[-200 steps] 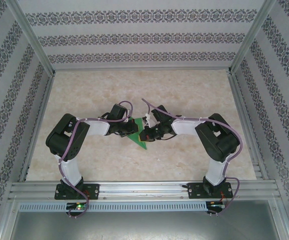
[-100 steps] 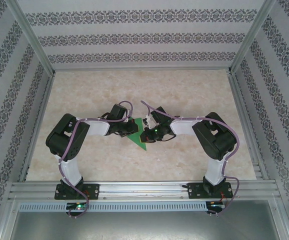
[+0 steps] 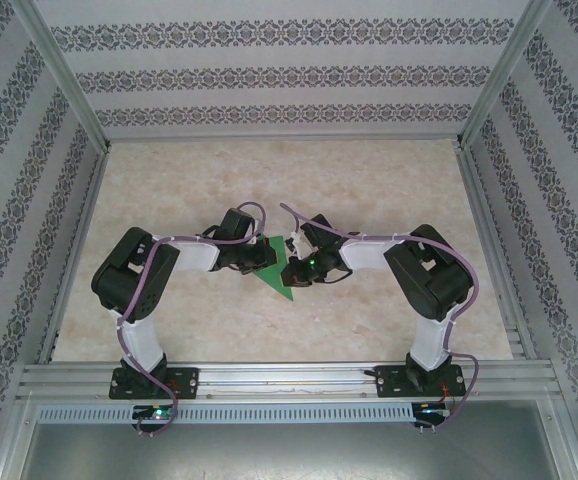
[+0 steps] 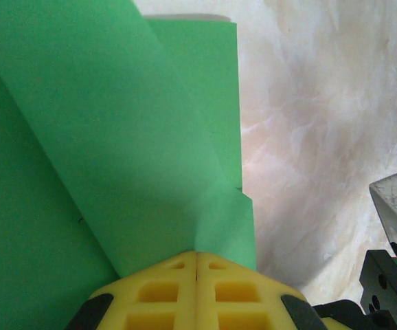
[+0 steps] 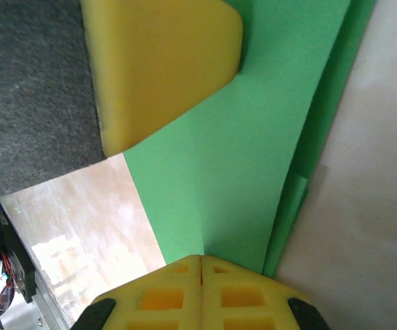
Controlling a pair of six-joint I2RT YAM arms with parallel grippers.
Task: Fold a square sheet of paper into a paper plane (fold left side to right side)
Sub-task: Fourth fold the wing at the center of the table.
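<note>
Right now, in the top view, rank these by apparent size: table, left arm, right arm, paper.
1. table
2. left arm and right arm: they look alike, so no ranking between them
3. paper

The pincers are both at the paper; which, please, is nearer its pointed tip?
The right pincer, just above the paper's near tip; the left pincer sits farther back at the left edge.

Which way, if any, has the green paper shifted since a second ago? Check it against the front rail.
No. The green paper keeps its pointed tip at the same spot above the front rail.
</note>
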